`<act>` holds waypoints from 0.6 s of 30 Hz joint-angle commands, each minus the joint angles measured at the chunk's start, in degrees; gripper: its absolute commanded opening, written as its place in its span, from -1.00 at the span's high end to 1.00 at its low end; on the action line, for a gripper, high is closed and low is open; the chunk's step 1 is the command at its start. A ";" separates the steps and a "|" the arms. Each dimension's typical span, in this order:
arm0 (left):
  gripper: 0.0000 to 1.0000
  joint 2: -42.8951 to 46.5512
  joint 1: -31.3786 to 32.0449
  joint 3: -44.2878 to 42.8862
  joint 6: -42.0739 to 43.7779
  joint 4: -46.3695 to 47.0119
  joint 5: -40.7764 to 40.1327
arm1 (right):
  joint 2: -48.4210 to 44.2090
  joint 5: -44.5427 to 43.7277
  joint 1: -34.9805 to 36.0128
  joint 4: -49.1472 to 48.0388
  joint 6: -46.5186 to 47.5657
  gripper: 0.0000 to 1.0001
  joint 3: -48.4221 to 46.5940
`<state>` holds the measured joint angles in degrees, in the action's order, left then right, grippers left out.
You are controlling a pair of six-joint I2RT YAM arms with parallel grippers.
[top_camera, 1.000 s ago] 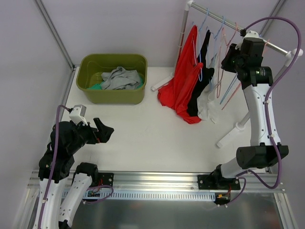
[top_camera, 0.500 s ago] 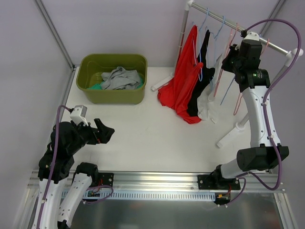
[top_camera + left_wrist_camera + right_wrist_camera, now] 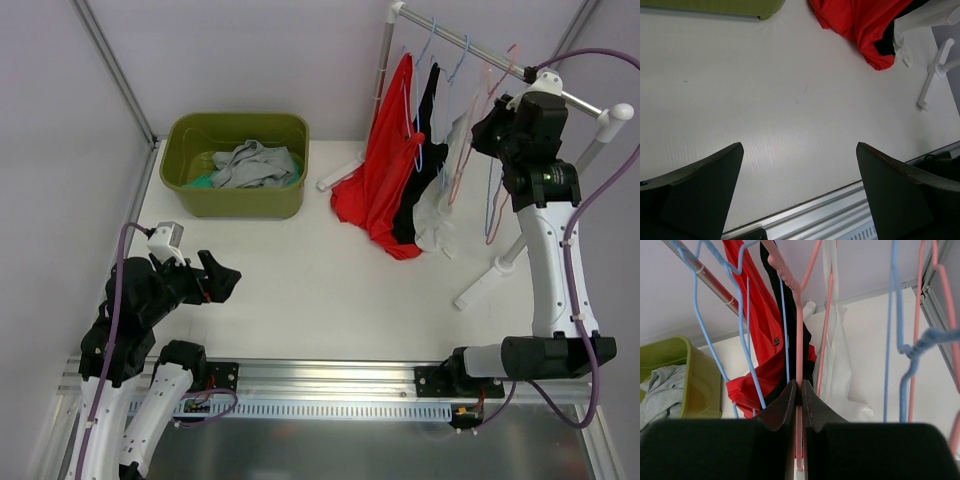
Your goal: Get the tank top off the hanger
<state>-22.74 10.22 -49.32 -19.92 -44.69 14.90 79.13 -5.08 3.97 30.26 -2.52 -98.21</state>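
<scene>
A white tank top hangs on a pink hanger at the rack's rail, beside a black top and a red top. My right gripper is shut on the pink hanger; in the right wrist view its jaws pinch the pink wire, with the white tank top just behind. My left gripper is open and empty well above the table at the near left; in the left wrist view only bare table lies between its fingers.
A green bin with grey clothes stands at the back left. Loose blue and pink hangers dangle to the right of the tops. The rack's white foot reaches onto the table at the right.
My right gripper has shifted a little right with the pink hanger, which now tilts. The loose hangers on the right have swung. The left arm has barely moved.
</scene>
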 commanded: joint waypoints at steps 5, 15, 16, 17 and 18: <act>-0.97 0.94 1.21 0.10 0.24 2.15 0.22 | -7.41 1.83 -0.10 -3.45 -0.81 0.99 -0.40; -0.97 1.65 1.82 0.28 -0.03 2.15 -0.66 | -17.86 5.68 -0.10 1.72 -1.25 0.99 4.34; -0.97 1.65 2.00 0.19 -0.03 2.23 -0.66 | -19.00 7.87 -0.10 2.51 -1.17 0.99 4.96; -0.97 1.65 2.00 0.28 -0.03 2.24 -0.66 | -21.45 9.03 -0.10 3.04 -1.08 0.99 6.27; -0.97 1.56 2.00 0.28 -0.03 2.15 -0.57 | -22.69 9.99 -0.10 4.62 -0.91 0.99 6.80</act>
<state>-21.56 11.68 -49.21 -19.94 -44.25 14.50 61.01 0.51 3.95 33.41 -3.01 -92.33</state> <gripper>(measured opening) 0.986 0.067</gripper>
